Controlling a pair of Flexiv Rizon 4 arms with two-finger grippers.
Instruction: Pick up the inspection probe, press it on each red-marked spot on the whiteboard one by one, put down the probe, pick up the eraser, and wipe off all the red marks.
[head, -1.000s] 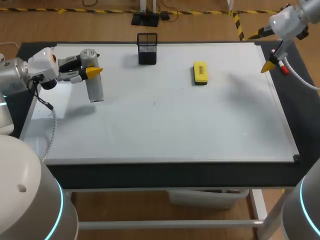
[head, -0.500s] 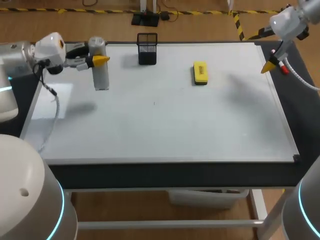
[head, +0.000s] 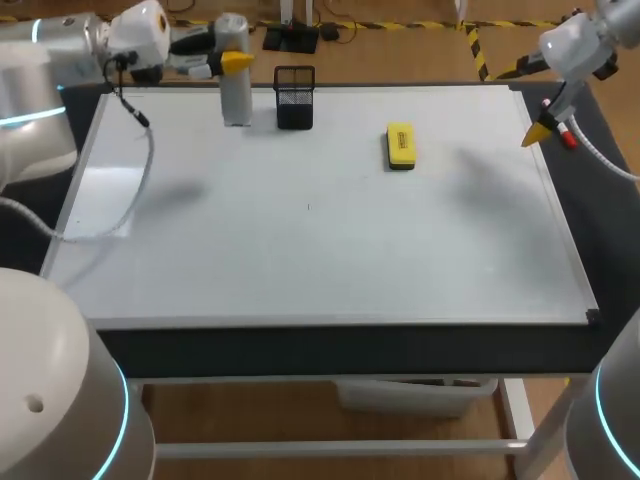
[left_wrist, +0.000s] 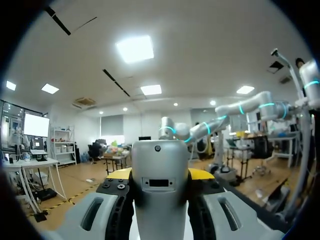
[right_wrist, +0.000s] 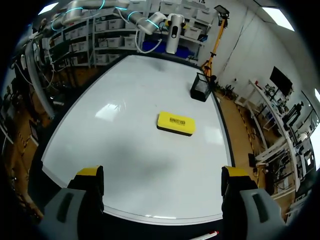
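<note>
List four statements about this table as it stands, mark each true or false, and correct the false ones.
1. The left gripper is shut on the probe. True.
2. The eraser lies inside the mesh holder. False: it lies flat on the whiteboard, apart from the holder.
3. The right gripper holds the eraser. False: it is open and empty, near the whiteboard's right edge.
4. The probe is outside the mesh holder, next to it. True.
</note>
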